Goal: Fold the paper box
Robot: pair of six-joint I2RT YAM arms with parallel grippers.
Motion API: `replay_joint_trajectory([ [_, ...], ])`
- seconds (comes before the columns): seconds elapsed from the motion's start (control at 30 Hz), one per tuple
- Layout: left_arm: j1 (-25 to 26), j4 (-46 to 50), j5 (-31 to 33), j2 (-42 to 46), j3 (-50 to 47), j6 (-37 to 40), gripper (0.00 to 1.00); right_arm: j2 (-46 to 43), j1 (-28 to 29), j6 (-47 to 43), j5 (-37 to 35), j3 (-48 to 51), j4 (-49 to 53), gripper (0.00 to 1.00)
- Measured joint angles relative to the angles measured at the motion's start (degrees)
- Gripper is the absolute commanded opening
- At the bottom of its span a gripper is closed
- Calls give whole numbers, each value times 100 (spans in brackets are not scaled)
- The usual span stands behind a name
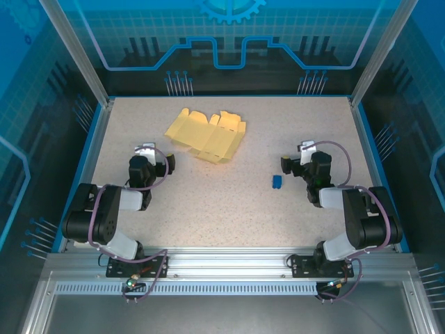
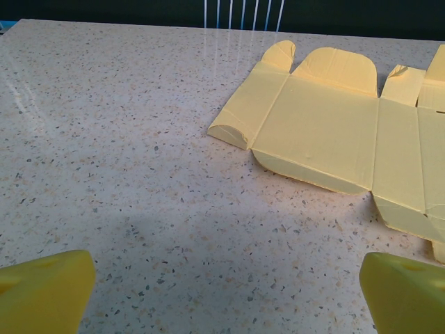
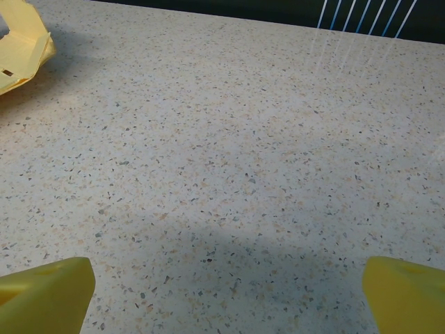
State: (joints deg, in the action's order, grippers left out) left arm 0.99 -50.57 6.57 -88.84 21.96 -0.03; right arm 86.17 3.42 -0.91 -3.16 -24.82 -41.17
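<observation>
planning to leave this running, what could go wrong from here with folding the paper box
1. The paper box lies flat and thin on the smooth table; the open left pincer might push it away instead of catching an edge.
2. One end flap already curls up, so pressing there could crease it off the fold line.
3. The small blue object lies beside the right pincer and could get knocked as that arm reaches over.

We see a small blue object (image 1: 277, 181) lying on the speckled surface (image 1: 222, 205). Blue patterned panels (image 1: 229, 38) stand around it.
</observation>
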Motion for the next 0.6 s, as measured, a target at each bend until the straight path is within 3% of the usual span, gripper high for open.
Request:
replay_joint_trajectory([
  [0.2,-101,459,184,428,15,-164,99,-472,-9,278,-363,-170,863,100],
  [0.4,-127,2376,424,1646,887,-737,99,-1386,-170,1196,-708,-874,2245,100],
  [0.6,-127,3552,-190,2122,1497,-1554,99,-2216,-190,1558,-647,-970,3394,100],
])
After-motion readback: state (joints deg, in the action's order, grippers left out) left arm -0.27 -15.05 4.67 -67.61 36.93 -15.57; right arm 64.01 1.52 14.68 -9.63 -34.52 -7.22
